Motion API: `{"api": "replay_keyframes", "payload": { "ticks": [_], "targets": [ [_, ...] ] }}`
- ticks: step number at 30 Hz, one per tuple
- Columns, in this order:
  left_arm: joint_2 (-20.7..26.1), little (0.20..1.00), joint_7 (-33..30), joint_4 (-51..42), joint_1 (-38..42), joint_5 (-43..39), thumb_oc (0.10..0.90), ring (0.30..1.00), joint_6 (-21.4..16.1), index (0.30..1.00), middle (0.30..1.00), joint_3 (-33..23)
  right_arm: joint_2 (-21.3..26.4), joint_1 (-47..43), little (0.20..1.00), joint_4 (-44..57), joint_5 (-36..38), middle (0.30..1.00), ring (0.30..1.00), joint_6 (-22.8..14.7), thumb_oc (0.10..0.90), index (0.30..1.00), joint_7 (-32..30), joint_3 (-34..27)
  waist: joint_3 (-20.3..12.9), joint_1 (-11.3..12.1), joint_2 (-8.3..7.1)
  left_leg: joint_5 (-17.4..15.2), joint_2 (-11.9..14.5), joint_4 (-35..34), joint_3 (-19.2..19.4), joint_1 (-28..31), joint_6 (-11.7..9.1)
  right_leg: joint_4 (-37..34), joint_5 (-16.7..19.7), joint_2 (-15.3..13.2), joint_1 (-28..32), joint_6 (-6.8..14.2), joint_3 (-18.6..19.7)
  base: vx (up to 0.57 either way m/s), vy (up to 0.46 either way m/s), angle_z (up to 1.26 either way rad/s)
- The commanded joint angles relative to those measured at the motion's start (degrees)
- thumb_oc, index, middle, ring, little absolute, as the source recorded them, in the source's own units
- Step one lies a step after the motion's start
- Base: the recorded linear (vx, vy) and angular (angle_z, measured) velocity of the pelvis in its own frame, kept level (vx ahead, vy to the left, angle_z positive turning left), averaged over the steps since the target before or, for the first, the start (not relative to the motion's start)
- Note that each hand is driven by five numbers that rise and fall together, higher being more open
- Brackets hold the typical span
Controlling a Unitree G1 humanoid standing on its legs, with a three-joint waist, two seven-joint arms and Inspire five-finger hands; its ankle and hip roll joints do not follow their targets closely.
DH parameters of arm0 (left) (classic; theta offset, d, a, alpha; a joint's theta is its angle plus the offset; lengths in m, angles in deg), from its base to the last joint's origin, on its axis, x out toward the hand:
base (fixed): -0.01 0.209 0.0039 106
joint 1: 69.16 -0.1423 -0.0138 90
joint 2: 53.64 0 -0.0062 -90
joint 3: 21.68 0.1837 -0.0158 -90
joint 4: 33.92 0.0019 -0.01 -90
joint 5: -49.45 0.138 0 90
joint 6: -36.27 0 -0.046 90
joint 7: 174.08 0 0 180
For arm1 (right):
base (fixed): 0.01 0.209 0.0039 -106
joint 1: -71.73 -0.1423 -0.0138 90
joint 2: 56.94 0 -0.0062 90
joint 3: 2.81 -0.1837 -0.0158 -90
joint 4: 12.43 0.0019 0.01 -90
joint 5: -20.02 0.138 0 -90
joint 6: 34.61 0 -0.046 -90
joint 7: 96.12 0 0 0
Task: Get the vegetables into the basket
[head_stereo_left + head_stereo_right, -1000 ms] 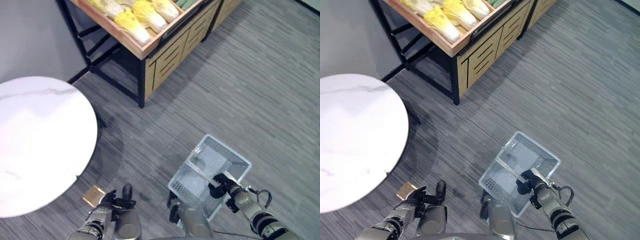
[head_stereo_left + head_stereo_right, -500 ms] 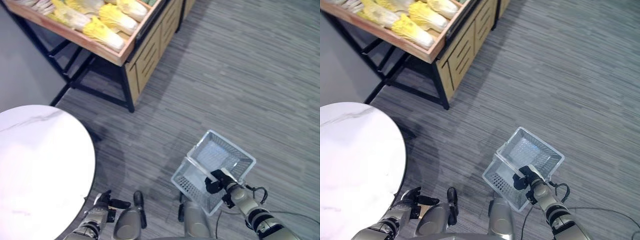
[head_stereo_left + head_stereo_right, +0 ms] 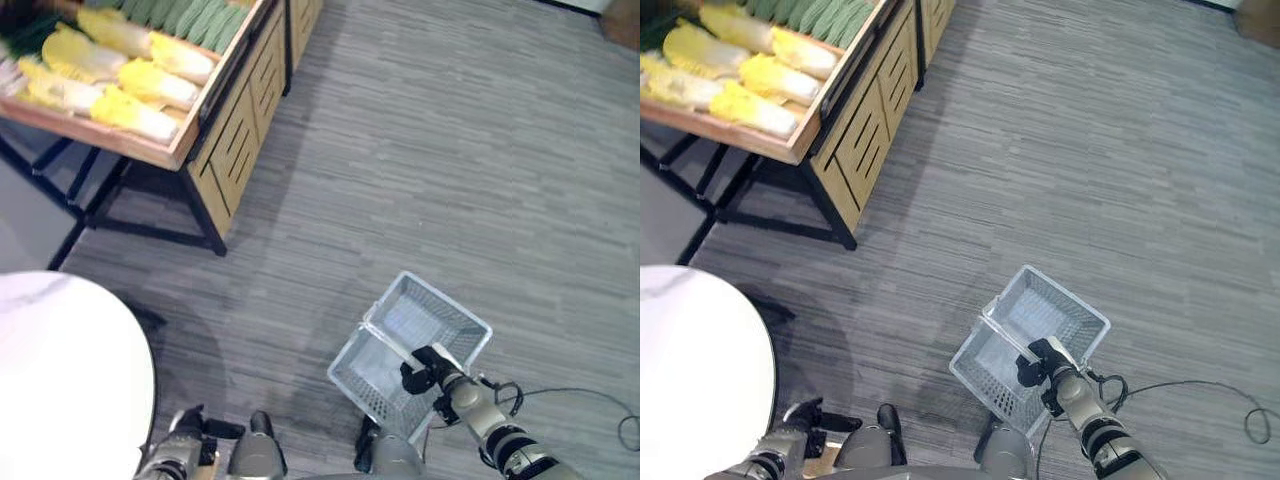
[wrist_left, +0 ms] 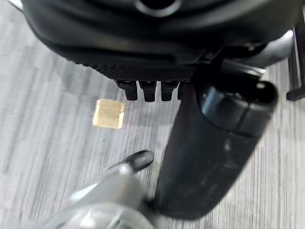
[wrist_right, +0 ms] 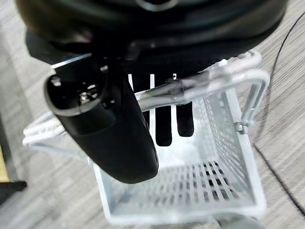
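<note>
Several pale yellow cabbages (image 3: 120,75) and a row of green vegetables (image 3: 815,14) lie in the wooden produce stand (image 3: 225,130), well apart from the pale grey plastic basket (image 3: 455,325) the robot carries. The right hand (image 3: 425,368) is curled tight round the basket's handle (image 5: 209,86), with the basket hanging empty beneath it. The left hand (image 3: 185,450) hangs low, on the far side of the basket from the trailing floor cable (image 3: 600,410), its fingers (image 4: 143,89) loosely relaxed and holding nothing. A small tan square (image 4: 109,113) lies on the floor below that hand.

By the look of it, the task is at the approach step: no vegetable has been picked. The next move calls for closing on the stand until the cabbages come within reach of the free left hand, with the basket kept level.

Against the frame of a second ago, the whole view has swung: the stand sits further from the basket, its green vegetables have come into sight, and the round white bench (image 3: 60,380) has slid toward the picture's corner, so the camera has moved, not the stand. The grip on the handle is unchanged.
</note>
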Motion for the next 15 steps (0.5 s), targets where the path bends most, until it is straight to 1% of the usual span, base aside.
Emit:
{"api": "replay_keyframes", "payload": {
  "ticks": [1, 2, 4, 6, 7, 8, 9, 10, 11, 12, 13, 15],
  "targets": [
    [1.07, 1.000, 0.18, 1.12, 0.61, 1.15, 0.900, 1.000, 0.39, 1.000, 1.000, 0.74, 1.86, -3.55, 0.300, 3.57, 0.64, 0.300, 0.300, -1.82, 0.400, 0.300, -0.69, -0.30, 0.76, 0.60, -1.61, 2.50, -1.92, -1.23, -3.77, -4.35, -1.20, 2.30, -4.36, -3.00, 2.44, 4.86, 0.76, -0.01, -0.109, -0.18],
    [1.06, 1.000, 0.18, 1.12, 0.61, 1.15, 0.900, 1.000, 0.39, 1.000, 1.000, 0.74, 1.87, -3.54, 0.300, 3.59, 0.64, 0.300, 0.300, -1.81, 0.400, 0.300, -0.68, -0.30, 0.74, 0.56, -1.59, 2.51, -1.90, -1.22, -3.82, -4.37, -1.22, 2.32, -4.39, -2.97, 2.44, 4.84, 0.72, 0.00, -0.114, -0.09],
    [0.88, 1.000, 0.15, 1.49, 0.48, 1.28, 0.900, 1.000, 0.72, 1.000, 1.000, 0.63, 2.06, -2.99, 0.300, 3.91, 0.64, 0.300, 0.300, -1.59, 0.400, 0.300, -0.72, -0.36, 0.61, 0.18, -1.04, 3.98, -1.13, -2.61, -4.76, -3.72, -1.86, 2.58, -5.58, -2.10, 2.90, 4.21, 0.50, 0.00, -0.163, 0.06],
    [0.24, 1.000, 0.13, 1.86, 0.35, 1.83, 0.900, 1.000, 1.13, 1.000, 1.000, 1.37, 2.41, -1.77, 0.300, 4.36, 1.32, 0.300, 0.300, -1.30, 0.400, 0.300, -1.11, -0.91, 0.40, -0.85, 0.40, 7.32, 0.15, -6.15, -6.61, -3.45, -3.02, 3.72, -7.79, -0.21, 2.45, 2.83, 0.75, -0.06, -0.289, 0.28],
    [0.22, 1.000, -0.03, 2.16, 0.48, 1.93, 0.900, 1.000, 1.32, 1.000, 1.000, 1.39, 2.39, -1.52, 0.300, 4.12, 1.47, 0.300, 0.300, -1.27, 0.400, 0.300, -1.20, -0.74, 0.41, -1.06, 0.79, 8.11, 1.08, -6.65, -7.37, -3.44, -3.56, 4.02, -8.71, 0.91, 2.20, 2.21, 0.80, -0.06, -0.290, 0.32],
    [0.12, 1.000, -0.03, 2.41, 0.44, 2.14, 0.900, 1.000, 1.43, 1.000, 1.000, 1.40, 2.36, -1.56, 0.300, 3.84, 1.68, 0.300, 0.300, -1.27, 0.400, 0.300, -1.25, -0.58, 0.50, -1.28, 0.97, 7.99, 1.62, -6.04, -7.64, -3.42, -3.78, 4.26, -9.18, 1.57, 2.22, 1.76, 0.92, 0.00, -0.319, 0.20],
    [-0.16, 1.000, 0.03, 2.52, 0.44, 2.03, 0.900, 1.000, 1.41, 1.000, 1.000, 1.59, 2.45, -1.26, 0.300, 3.69, 2.07, 0.300, 0.300, -1.29, 0.400, 0.300, -1.37, -0.54, 0.99, -1.57, 1.10, 6.93, 2.31, -2.46, -8.49, -3.97, -4.05, 4.75, -9.96, 2.25, 2.74, 0.93, 1.02, 0.05, -0.285, -0.03],
    [-0.43, 1.000, 0.27, 2.42, 0.46, 2.10, 0.900, 1.000, 1.40, 1.000, 1.000, 1.86, 2.68, -1.06, 0.300, 3.68, 2.41, 0.300, 0.300, -1.38, 0.400, 0.300, -1.18, -0.37, 1.85, -1.22, 0.97, 5.75, 2.28, 2.48, -12.02, -5.40, -4.32, 4.64, -10.56, 2.76, 3.70, -0.15, 1.72, 0.06, -0.232, -0.14],
    [-0.67, 1.000, 0.01, 2.33, 0.62, 1.69, 0.900, 1.000, 1.10, 1.000, 1.000, 2.12, 2.83, -0.98, 0.300, 3.58, 2.57, 0.300, 0.300, -1.59, 0.400, 0.300, -1.32, -0.45, 2.06, -0.95, 1.09, 6.26, 1.21, 3.30, -15.08, -6.17, -4.67, 4.58, -10.52, 2.98, 3.83, -0.33, 1.92, 0.10, -0.108, -0.29],
    [-1.10, 1.000, -0.04, 2.20, 0.67, 0.58, 0.900, 1.000, 0.79, 1.000, 1.000, 2.37, 2.98, -0.96, 0.300, 3.68, 2.49, 0.300, 0.300, -1.58, 0.400, 0.300, -1.22, -0.22, 1.98, -0.23, 1.31, 5.61, -0.89, 0.12, -20.60, -6.59, -4.79, 4.01, -10.65, 3.55, 4.16, -0.01, 3.25, 0.20, 0.115, -0.30],
    [-1.62, 1.000, -0.22, 2.08, 0.34, 0.76, 0.900, 1.000, 0.74, 1.000, 1.000, 3.41, 3.38, -1.08, 0.300, 3.78, 2.29, 0.300, 0.300, -1.60, 0.400, 0.300, -1.43, -0.56, 0.97, -0.18, 2.12, 7.83, -1.27, -5.29, -24.53, -8.67, -4.61, 2.88, -9.86, 3.66, 3.89, 1.40, 5.16, 0.19, 0.126, -0.32],
    [-1.63, 1.000, -0.22, 2.07, 0.30, 0.76, 0.900, 1.000, 0.73, 1.000, 1.000, 3.41, 3.39, -1.05, 0.300, 3.82, 2.28, 0.300, 0.300, -1.58, 0.400, 0.300, -1.42, -0.55, 0.96, -0.03, 2.10, 7.82, -1.25, -5.38, -24.35, -8.55, -4.59, 2.95, -9.89, 3.65, 3.83, 1.41, 5.33, 0.07, 0.126, -0.48]
  ]
}}
